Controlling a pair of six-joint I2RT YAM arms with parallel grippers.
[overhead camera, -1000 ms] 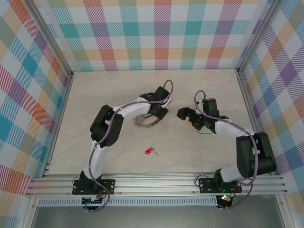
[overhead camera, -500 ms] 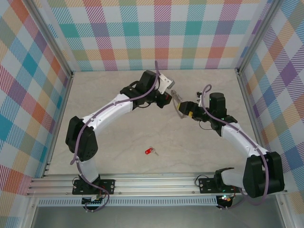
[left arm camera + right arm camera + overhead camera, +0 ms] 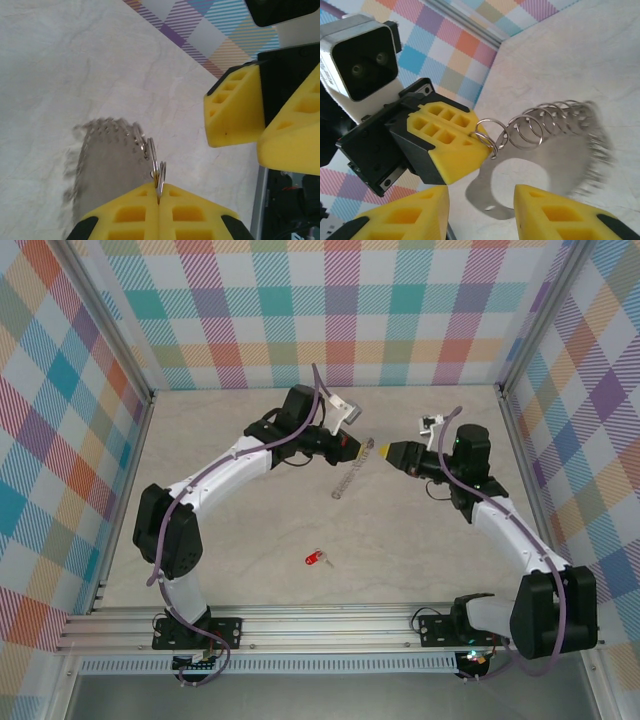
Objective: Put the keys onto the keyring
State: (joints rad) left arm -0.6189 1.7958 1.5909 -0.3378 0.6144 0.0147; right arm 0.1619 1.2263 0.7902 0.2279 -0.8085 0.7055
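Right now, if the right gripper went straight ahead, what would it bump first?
Most likely the keyring, hanging from the shut left gripper, just in front of the right gripper. Depth is unclear, so the left gripper's tip might come first.

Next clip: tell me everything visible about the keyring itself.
The keyring is a flat, curved grey plate with a large hole and thin silver wire rings along its edge, metal by its look. An end ring is pinched between the shut yellow fingers of the left gripper; the rest hangs free, motion-blurred. The right gripper sits close by, jaws apart, not touching it.
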